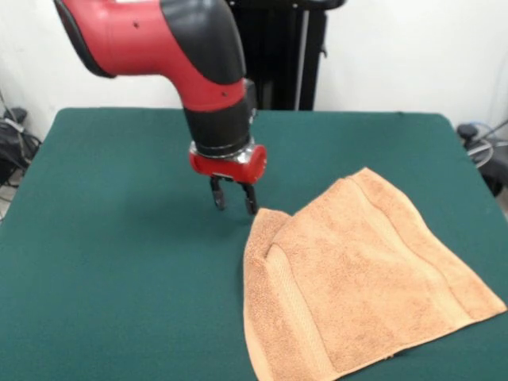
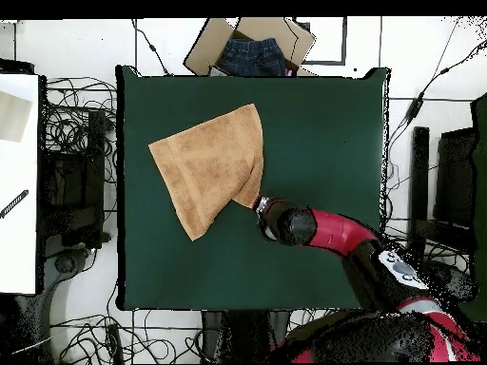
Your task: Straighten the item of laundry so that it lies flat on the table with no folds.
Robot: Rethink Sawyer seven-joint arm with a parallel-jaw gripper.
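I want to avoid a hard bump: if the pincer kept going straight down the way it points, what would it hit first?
Most likely the bare green table, just beside the folded corner of the towel. The pincer points straight down, its tips hanging beside that corner; depth is unclear, so it might clip the towel's edge.

The big green table (image 1: 119, 238) has one thing lying on it, an orange-tan towel (image 1: 357, 278) (one side is folded over).
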